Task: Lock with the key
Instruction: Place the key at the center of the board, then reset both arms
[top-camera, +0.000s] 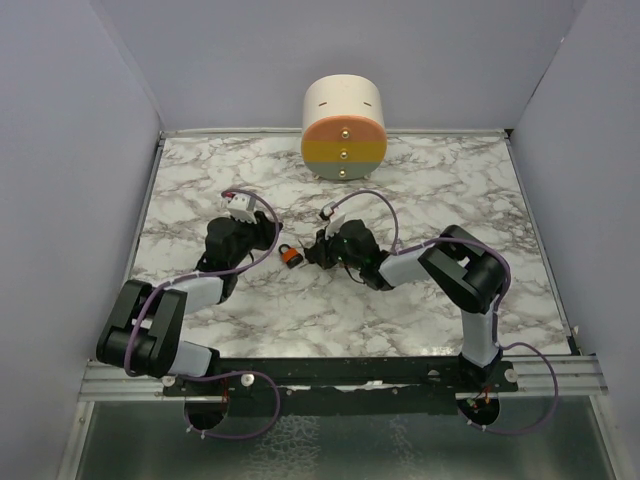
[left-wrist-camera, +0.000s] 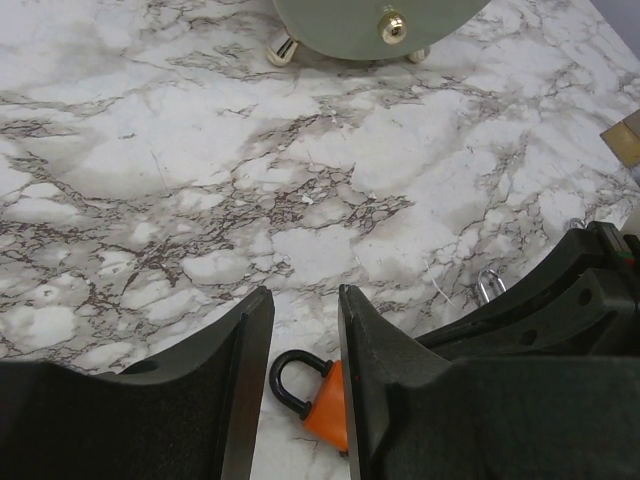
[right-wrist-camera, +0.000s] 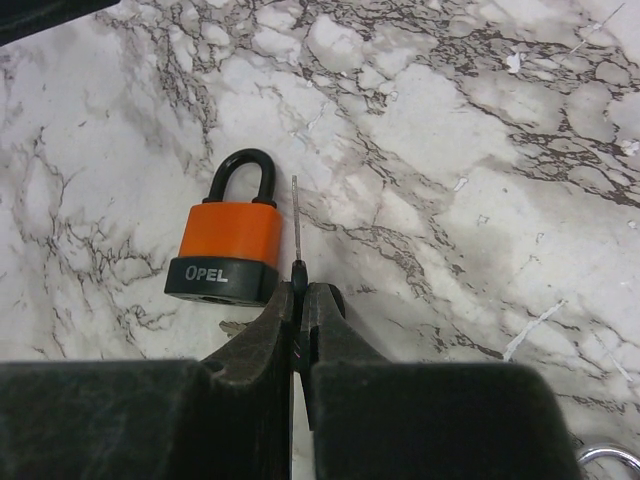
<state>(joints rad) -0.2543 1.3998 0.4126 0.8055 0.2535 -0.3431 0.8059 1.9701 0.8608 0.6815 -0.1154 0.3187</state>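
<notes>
An orange padlock (top-camera: 290, 256) with a black shackle and a black base marked OPEL lies flat on the marble table (top-camera: 430, 190), between my two grippers. My left gripper (left-wrist-camera: 303, 295) is open, well above the table, and the padlock (left-wrist-camera: 325, 400) shows between its fingers, partly behind the right one. My right gripper (right-wrist-camera: 300, 290) is shut on the key (right-wrist-camera: 296, 225). The thin blade points forward just right of the padlock (right-wrist-camera: 228, 240), beside it and not in it. In the top view the left gripper (top-camera: 268, 246) and right gripper (top-camera: 314, 252) flank the padlock.
A round cream container (top-camera: 344, 125) with orange, yellow and green drawer fronts and brass knobs stands at the back centre, and shows in the left wrist view (left-wrist-camera: 370, 25). A silver key ring (left-wrist-camera: 488, 285) lies on the table by the right gripper. Grey walls enclose the table.
</notes>
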